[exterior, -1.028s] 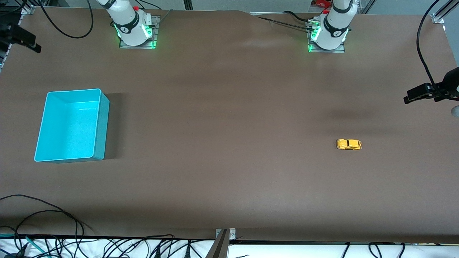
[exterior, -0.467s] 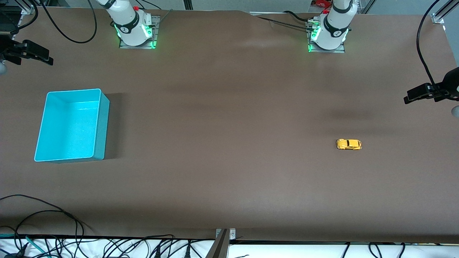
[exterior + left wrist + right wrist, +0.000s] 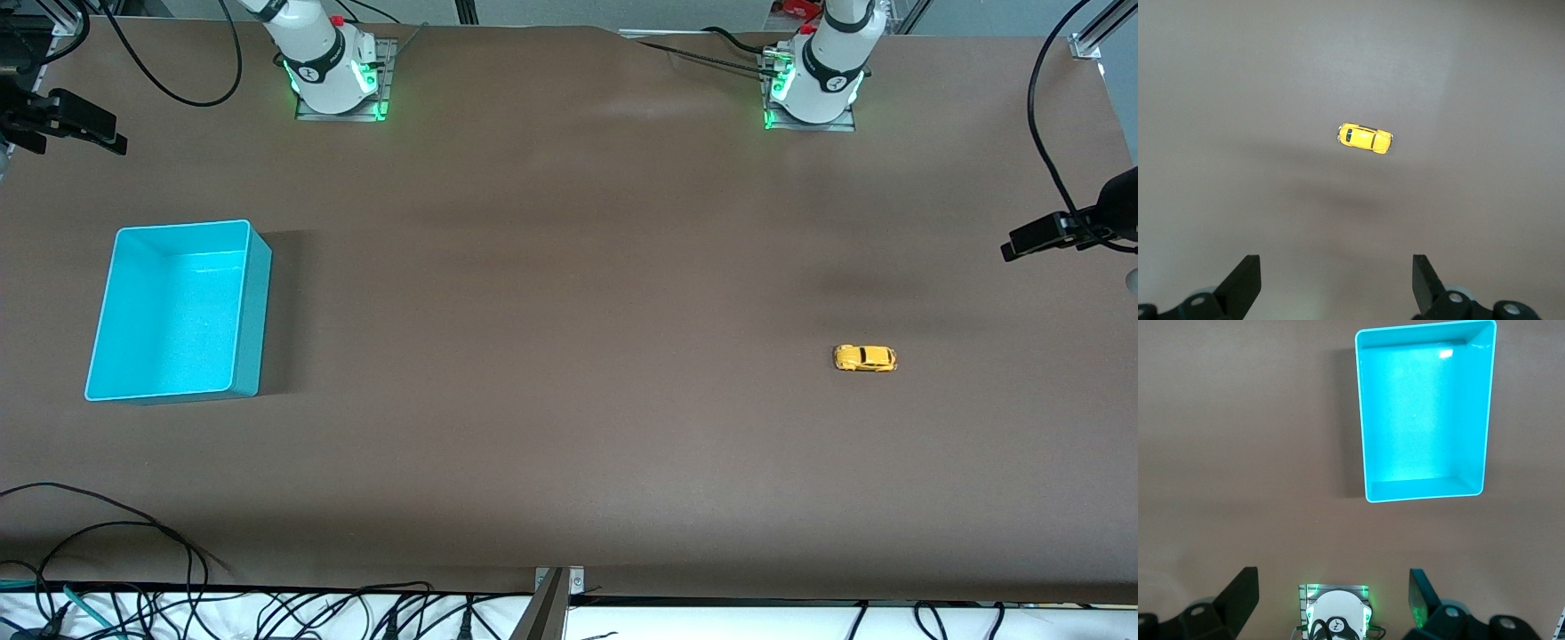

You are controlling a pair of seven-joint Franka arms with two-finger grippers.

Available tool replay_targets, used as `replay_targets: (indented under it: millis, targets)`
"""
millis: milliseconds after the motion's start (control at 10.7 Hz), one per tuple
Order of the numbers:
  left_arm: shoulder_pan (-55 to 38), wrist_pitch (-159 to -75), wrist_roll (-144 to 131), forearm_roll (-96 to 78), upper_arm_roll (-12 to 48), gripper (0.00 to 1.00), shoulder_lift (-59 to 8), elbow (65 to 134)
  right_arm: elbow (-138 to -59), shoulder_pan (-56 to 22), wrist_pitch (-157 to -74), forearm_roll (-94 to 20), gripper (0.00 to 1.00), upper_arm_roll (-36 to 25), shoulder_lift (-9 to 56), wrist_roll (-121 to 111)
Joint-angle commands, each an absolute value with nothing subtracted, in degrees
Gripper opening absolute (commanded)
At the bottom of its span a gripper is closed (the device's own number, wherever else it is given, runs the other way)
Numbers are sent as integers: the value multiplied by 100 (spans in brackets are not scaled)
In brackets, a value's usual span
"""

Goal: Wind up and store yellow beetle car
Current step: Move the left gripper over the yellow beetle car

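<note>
Now: yellow beetle car (image 3: 864,358) on open table | left hand (image 3: 1335,283) high, spread

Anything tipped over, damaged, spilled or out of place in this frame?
Nothing stands out. The yellow beetle car sits upright on its wheels on the table, the turquoise bin stands square and empty, and the left hand and right hand are both open, holding nothing.

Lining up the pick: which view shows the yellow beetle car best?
The left wrist view: the yellow beetle car sits near centre, seen from above with windows visible. The front view shows it small, toward the left arm's end. The right wrist view misses it.
</note>
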State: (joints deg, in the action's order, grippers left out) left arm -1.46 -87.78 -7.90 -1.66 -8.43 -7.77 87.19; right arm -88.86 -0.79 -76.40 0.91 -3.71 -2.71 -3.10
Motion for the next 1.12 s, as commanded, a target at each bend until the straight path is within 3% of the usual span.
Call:
replay_targets:
  millis: [0, 654, 1028]
  targets:
    - [-62, -9217, -1927, -123, -844, 100, -1185, 8700, -8780, -53, -7699, 106, 100, -369, -290, -281]
    - [70, -10851, -5734, -448, -835, 100, -2512, 8920, -8798, -62, -7365, 185, 100, -247, -413, -264]
    - [-9, -12739, -7275, -466, -634, 100, -2645, 10157, -8912, -62, -7488, 150, 100, -176, -256, -237]
